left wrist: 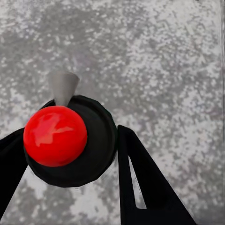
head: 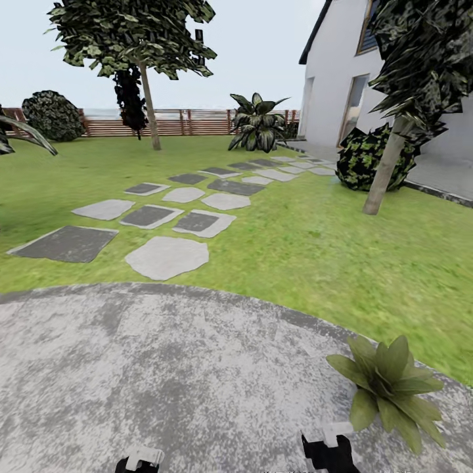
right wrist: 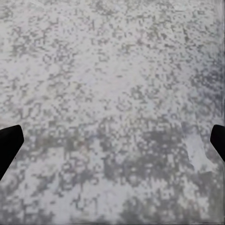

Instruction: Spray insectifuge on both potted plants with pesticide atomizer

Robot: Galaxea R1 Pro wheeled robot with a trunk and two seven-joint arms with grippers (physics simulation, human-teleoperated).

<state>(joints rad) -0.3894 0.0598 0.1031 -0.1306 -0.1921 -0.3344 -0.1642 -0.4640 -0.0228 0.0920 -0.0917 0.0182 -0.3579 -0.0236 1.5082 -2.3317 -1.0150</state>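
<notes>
the left pincer [left wrist: 70, 154] grips the pesticide atomizer [left wrist: 70, 140] round its dark body, just under the nozzle. the right pincer [right wrist: 112, 140] hangs open over the patio [right wrist: 112, 70]. the bottle looks light, rigid and smooth, best held mid-body.

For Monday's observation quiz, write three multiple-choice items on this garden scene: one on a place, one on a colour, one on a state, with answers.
1. The light-green potted plant stands: A) at the rim of the patio; B) by the fence; C) on a stepping stone.
2. The round knob on the atomizer is: A) blue; B) red; C) yellow.
3. The right hand is: A) shut on a leaf; B) shut on a bottle; C) open.
A, grey stone lies beneath it; B, it gleams red; C, spread wide, nothing held.
</notes>
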